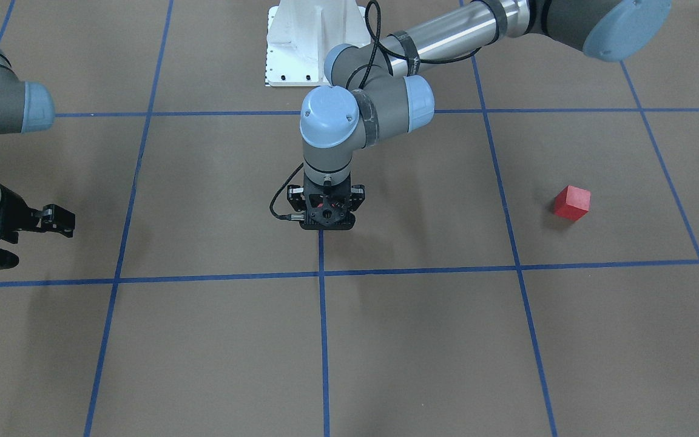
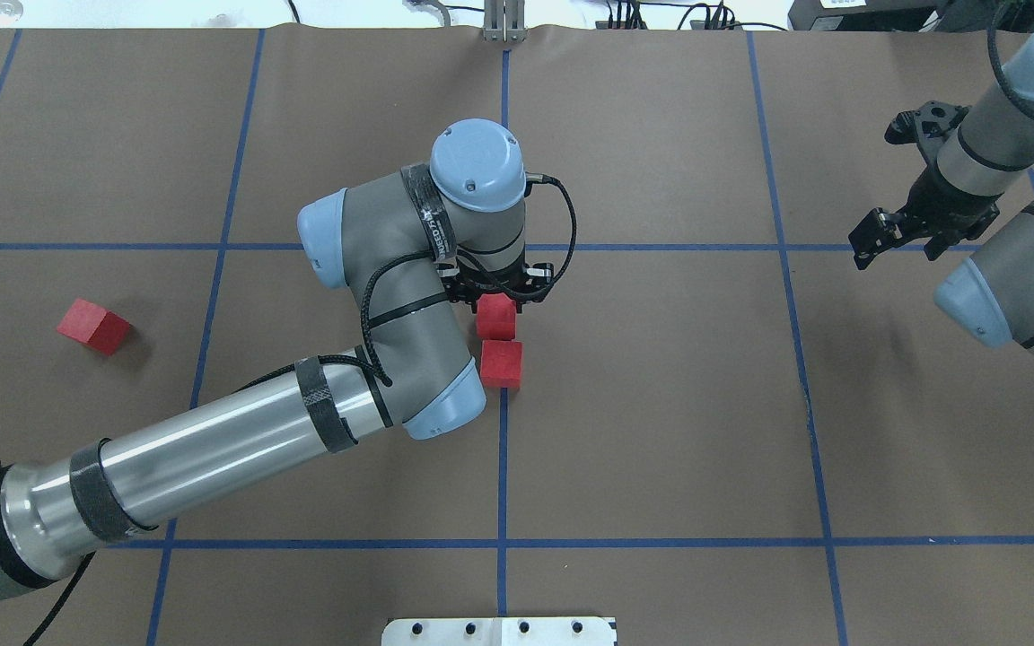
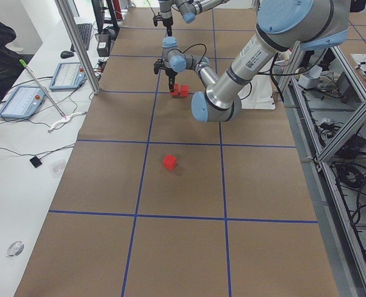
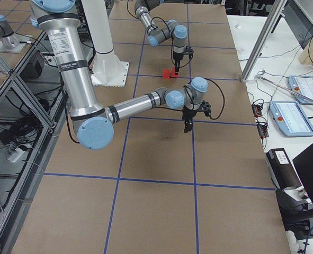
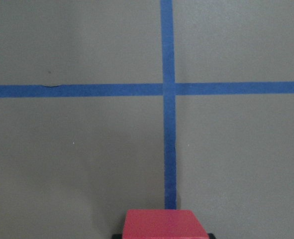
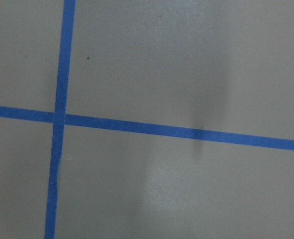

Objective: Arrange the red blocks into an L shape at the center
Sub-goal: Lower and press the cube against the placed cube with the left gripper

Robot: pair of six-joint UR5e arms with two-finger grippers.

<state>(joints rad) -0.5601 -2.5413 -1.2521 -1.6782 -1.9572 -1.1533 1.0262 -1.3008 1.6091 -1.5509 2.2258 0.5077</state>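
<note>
brown gridded counter (image 2: 661,404): your left jaws clamp one red block (image 2: 497,312) just beside a second block (image 2: 501,362); right jaws gape, empty.

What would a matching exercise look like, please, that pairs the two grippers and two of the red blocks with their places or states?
Things
1. left gripper
2. right gripper
3. lone red block
4. placed red block

Places or states
A. lying on the middle tape line, free of any gripper
B. open and empty, over the robot's right side
C. by itself on the robot's left side
D. shut on the held red block at the centre

Pairs: 1-D, 2-B, 3-C, 4-A
</note>
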